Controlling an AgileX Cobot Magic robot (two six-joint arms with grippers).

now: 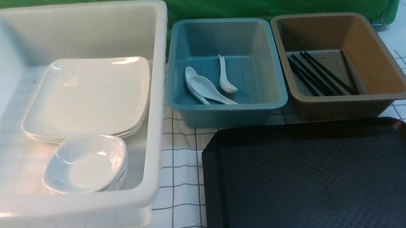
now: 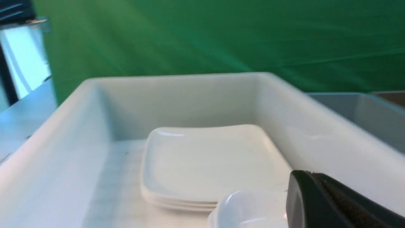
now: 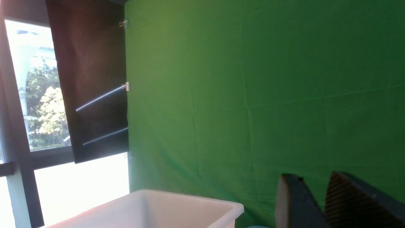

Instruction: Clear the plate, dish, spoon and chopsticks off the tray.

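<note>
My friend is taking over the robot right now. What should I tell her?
Left end effector: its fingers show together in its wrist view, near the white tub; it is shut, holding nothing.
Right end effector: narrow gap between fingers, holding nothing, raised.
Plates and small dishes are stacked in the white tub.
Spoons are in the blue tub.
Chopsticks are in the brown tub.
Tray looks bare where visible, so nothing seems left.

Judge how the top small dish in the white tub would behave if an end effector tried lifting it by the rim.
The top small dish looks glazed and glossy, so probably slippery to pinch. It seems to be stiff ceramic, likely chipping if dropped. Nested on the dishes beneath, inside the white tub, it may drag or rock the stack rather than lift cleanly.
</note>
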